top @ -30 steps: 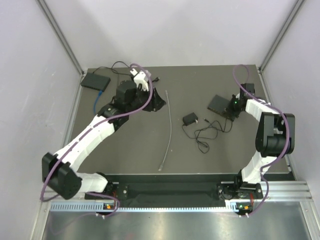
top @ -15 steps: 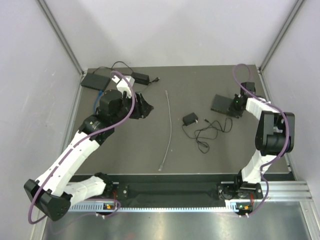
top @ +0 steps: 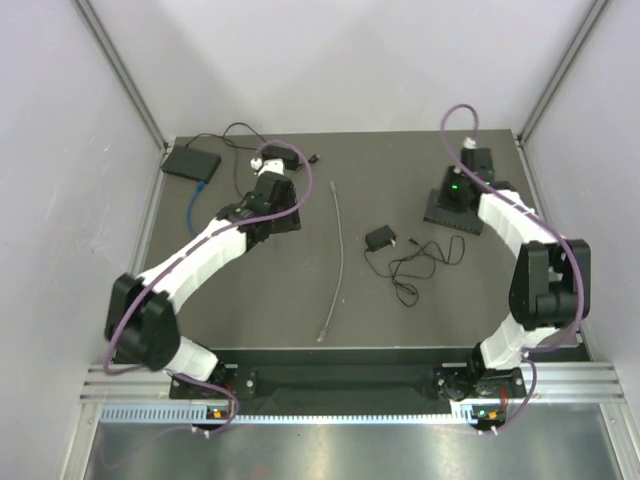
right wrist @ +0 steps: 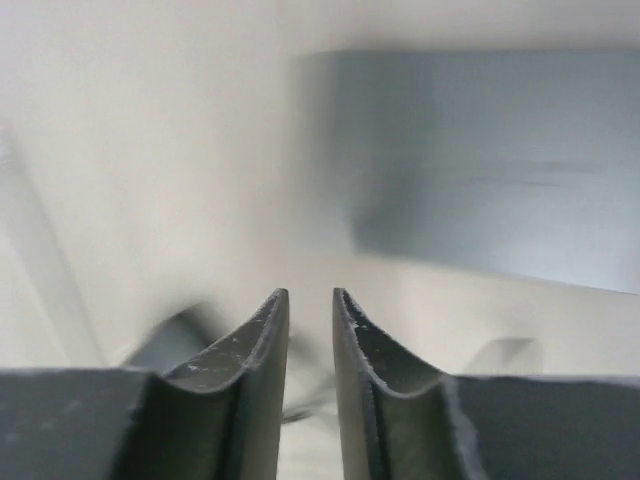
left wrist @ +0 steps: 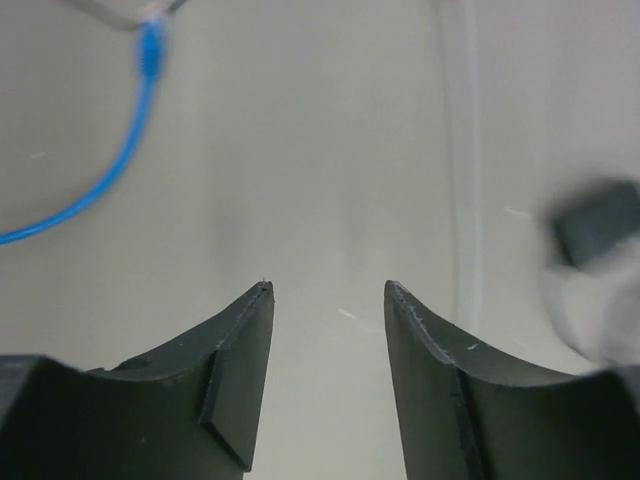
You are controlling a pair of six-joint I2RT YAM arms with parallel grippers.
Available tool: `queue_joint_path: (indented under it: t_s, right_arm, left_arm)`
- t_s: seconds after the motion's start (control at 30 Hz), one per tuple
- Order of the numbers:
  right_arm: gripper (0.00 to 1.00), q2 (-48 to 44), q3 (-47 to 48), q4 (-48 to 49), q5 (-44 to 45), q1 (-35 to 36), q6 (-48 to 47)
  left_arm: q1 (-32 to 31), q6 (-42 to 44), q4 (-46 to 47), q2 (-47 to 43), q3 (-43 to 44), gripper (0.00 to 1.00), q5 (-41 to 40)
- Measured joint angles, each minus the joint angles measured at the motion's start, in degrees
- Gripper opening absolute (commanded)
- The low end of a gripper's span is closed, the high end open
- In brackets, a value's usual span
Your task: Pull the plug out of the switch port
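The switch (top: 192, 162) is a flat black box at the far left of the table. A blue cable (top: 197, 200) runs from its near side. In the left wrist view the blue cable (left wrist: 100, 190) ends in a blue plug (left wrist: 150, 48) at the top left, blurred. My left gripper (top: 281, 213) is open and empty (left wrist: 325, 285), to the right of the switch and apart from it. My right gripper (top: 451, 198) hovers over a second flat black box (top: 440, 217) at the far right. Its jaws stand almost together with nothing between them (right wrist: 310, 292).
A black power adapter (top: 380, 238) with a tangled black cord (top: 420, 265) lies in the middle right. A grey cable (top: 337, 260) lies along the table's middle. Another black adapter (top: 281, 154) with a cord sits at the back, near the switch.
My left arm has swung about, its elbow shifting, and its gripper now sits slightly left of where it began. My right wrist has turned and moved left over the black box.
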Motion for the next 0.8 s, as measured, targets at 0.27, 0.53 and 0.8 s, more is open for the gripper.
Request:
queue_joint_path:
  t_s: [0.27, 0.53, 0.8]
  right_arm:
    - [0.34, -6.2, 1.3, 5.3, -7.8, 15.4, 1.4]
    - [0.34, -7.6, -1.1, 7.3, -13.5, 17.4, 2.2]
    - [0.34, -8.7, -3.4, 9.7, -16.6, 18.8, 2.5]
  left_arm:
    - [12.7, 0.7, 0.8, 21.5, 11.5, 0.52, -5.0]
    - [25.0, -5.7, -2.1, 24.9, 11.7, 0.53, -12.4]
    - [26.2, -16.2, -10.7, 25.7, 12.3, 0.54, -21.7]
